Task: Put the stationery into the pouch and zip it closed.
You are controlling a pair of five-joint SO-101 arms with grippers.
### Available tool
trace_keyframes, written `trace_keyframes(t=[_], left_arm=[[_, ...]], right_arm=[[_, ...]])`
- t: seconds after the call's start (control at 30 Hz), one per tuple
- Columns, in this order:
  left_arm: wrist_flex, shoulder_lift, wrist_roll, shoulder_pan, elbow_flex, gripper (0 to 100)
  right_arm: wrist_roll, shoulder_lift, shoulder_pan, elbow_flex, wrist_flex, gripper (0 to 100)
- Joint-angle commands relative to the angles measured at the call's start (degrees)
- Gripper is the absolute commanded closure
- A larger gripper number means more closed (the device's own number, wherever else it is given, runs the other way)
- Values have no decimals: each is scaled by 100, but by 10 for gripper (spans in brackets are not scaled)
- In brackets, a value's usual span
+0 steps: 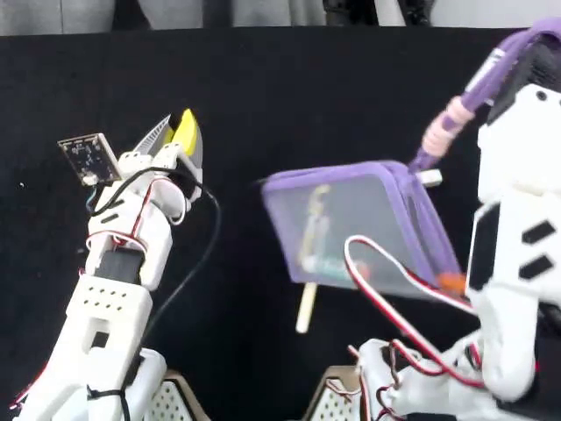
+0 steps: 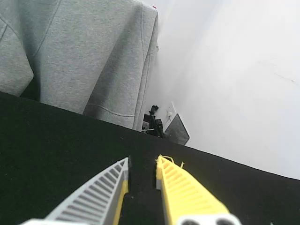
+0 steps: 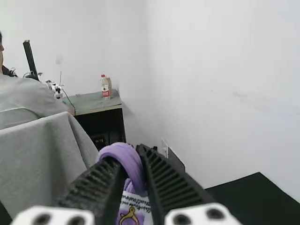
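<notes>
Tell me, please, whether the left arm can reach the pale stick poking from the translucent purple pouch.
Probably yes: the left hand holds nothing; only black tabletop lies between it and the pale stick under the translucent purple pouch.

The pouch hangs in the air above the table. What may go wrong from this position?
1. A pale stick pokes out below the purple pouch; it may drop onto the black table.
2. The pouch hangs tilted by its strap alone, pinched in the right arm's jaws; it may swing or slip.
3. The left arm's jaws are far from the pouch and empty, so nothing steadies it for zipping.
</notes>
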Motion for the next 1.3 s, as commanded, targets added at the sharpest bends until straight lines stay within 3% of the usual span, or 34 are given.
trace_keyframes(t=[0.0,0.27,0.63,1.03,1.27], left_arm=[[-211,-149,-53,-57,-101,891],[-1371,-149,-53,-66,505,891],[-1371,-149,-53,-66,514,891],[-1371,-149,-53,-66,523,891],[-1371,-149,-53,-66,532,891]], right_arm=[[88,13,158,-558,18,988],[97,13,167,-1103,44,988],[105,13,967,-1323,114,988],[123,215,967,-848,633,988],[114,374,932,84,-475,988]])
